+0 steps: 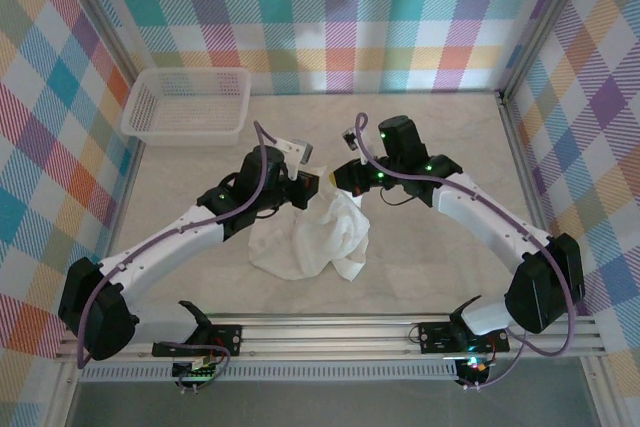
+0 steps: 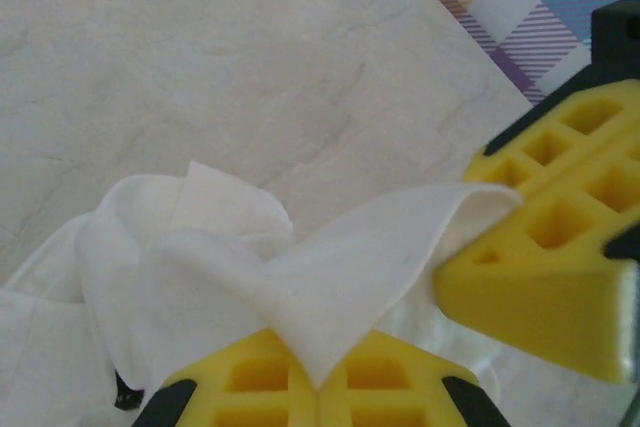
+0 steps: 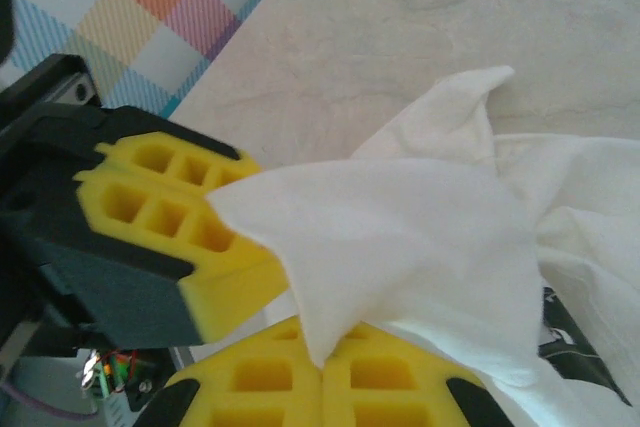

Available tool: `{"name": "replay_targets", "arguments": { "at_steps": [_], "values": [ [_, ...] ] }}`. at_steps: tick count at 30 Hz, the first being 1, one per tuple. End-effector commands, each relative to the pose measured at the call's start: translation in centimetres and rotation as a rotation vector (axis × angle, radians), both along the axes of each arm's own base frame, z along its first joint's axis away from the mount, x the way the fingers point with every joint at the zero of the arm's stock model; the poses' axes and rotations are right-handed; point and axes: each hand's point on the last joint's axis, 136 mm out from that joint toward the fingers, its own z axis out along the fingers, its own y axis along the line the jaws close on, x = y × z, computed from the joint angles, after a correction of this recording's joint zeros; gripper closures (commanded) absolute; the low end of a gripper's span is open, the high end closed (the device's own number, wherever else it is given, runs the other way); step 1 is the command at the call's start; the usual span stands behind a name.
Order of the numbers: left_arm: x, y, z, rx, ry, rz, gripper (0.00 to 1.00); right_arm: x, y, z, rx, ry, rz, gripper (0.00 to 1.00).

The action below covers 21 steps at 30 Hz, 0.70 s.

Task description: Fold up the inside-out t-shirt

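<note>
The inside-out t-shirt (image 1: 318, 239) is a crumpled white bundle hanging from both grippers over the middle of the table, its lower part resting on the tabletop. My left gripper (image 1: 312, 185) is shut on a fold of the t-shirt (image 2: 330, 287), pinched between its yellow fingers (image 2: 255, 379). Close beside it, my right gripper (image 1: 343, 179) is shut on a neighbouring fold of the t-shirt (image 3: 400, 237), the cloth caught between its yellow fingers (image 3: 385, 379). The two grippers nearly touch: the right gripper's fingers (image 2: 545, 247) appear in the left wrist view, the left gripper's fingers (image 3: 170, 217) in the right wrist view.
A white mesh basket (image 1: 187, 104) stands at the back left of the marbled table (image 1: 440, 277). Plaid walls enclose the table on three sides. An aluminium rail (image 1: 330, 332) with the arm bases runs along the near edge.
</note>
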Motion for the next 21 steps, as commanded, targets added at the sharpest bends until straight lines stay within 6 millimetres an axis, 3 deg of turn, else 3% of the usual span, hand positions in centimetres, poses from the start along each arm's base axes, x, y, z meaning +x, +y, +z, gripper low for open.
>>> {"name": "replay_targets", "arguments": {
  "at_steps": [1, 4, 6, 10, 16, 18, 21],
  "values": [
    [-0.7, -0.1, 2.1, -0.132, 0.088, -0.05, 1.0, 2.0, -1.3, -0.6, -0.093, -0.04, -0.106, 0.95],
    [-1.2, -0.4, 4.9, -0.294, 0.195, -0.096, 1.0, 4.2, -4.2, -3.8, -0.312, -0.065, -0.228, 0.9],
    [-1.7, -0.1, 6.0, -0.305, 0.226, -0.103, 1.0, 4.1, -4.2, -4.4, -0.349, -0.065, -0.212, 0.76],
    [-2.5, 0.2, 6.9, -0.28, 0.263, -0.124, 1.0, 2.1, -0.6, -2.5, -0.186, -0.085, -0.056, 0.53],
    [-1.9, 0.7, 6.3, -0.251, 0.271, -0.084, 1.0, -0.4, 2.2, 1.6, 0.053, -0.076, 0.077, 0.41],
    [-1.8, 0.6, 6.4, -0.26, 0.274, -0.089, 1.0, -0.7, 2.5, 1.7, 0.075, -0.056, 0.086, 0.39],
    [-1.8, 0.4, 7.0, -0.268, 0.266, -0.097, 1.0, 0.3, 2.1, 0.1, 0.018, -0.034, 0.028, 0.39]
  ]
}}
